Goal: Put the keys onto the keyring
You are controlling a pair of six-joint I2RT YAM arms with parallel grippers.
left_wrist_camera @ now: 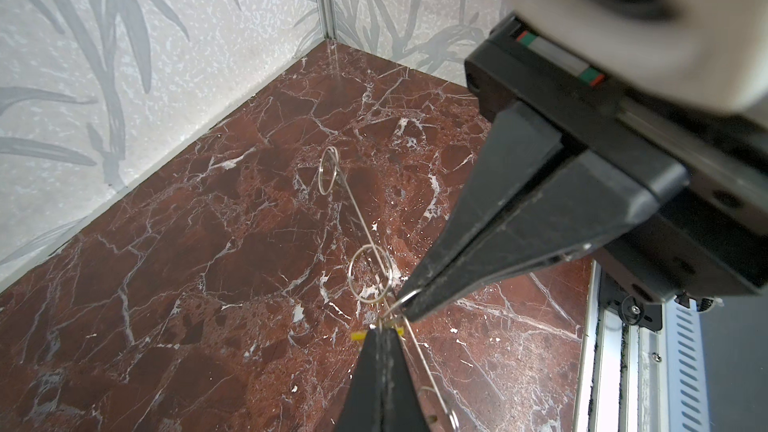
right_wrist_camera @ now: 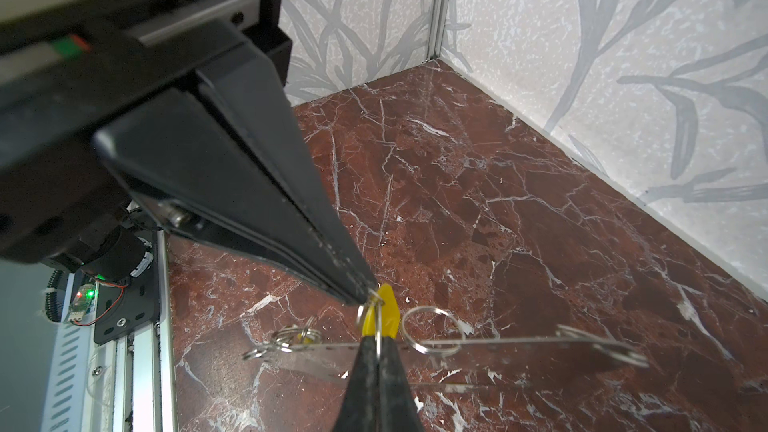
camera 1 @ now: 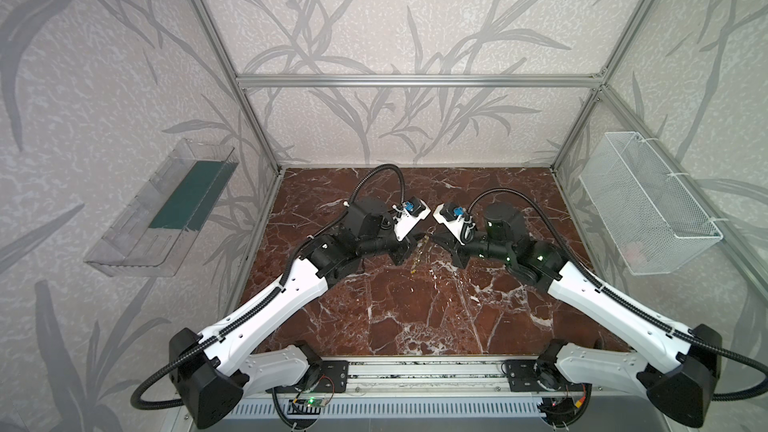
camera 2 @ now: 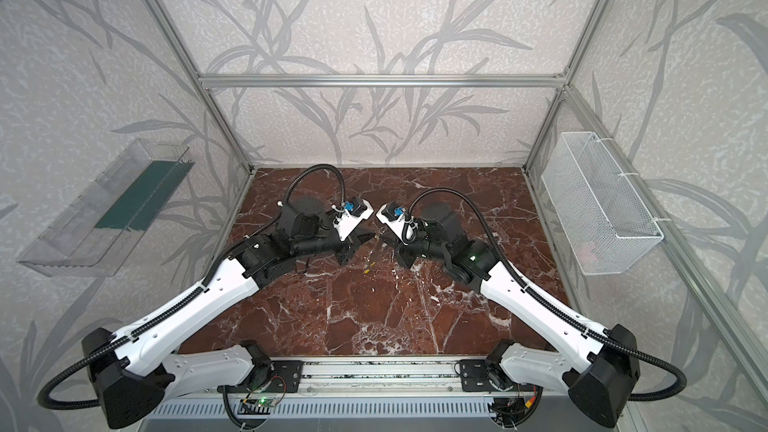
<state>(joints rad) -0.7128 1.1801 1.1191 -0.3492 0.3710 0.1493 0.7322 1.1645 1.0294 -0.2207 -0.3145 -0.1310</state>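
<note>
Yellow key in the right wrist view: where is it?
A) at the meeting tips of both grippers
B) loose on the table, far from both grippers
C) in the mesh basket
A: the yellow key sits where the left gripper and right gripper tips meet.

pale wallpaper (camera 1: pixel 407 14) printed with grey leaves covers three walls, framed by aluminium bars (camera 1: pixel 415 78). the floor (camera 1: pixel 415 317), lower centre, is red-brown marble veined white. a clear plastic shelf (camera 1: pixel 124 243) hangs mid-left; a white wire basket (camera 1: pixel 648 209) hangs mid-right. light is even.
</note>
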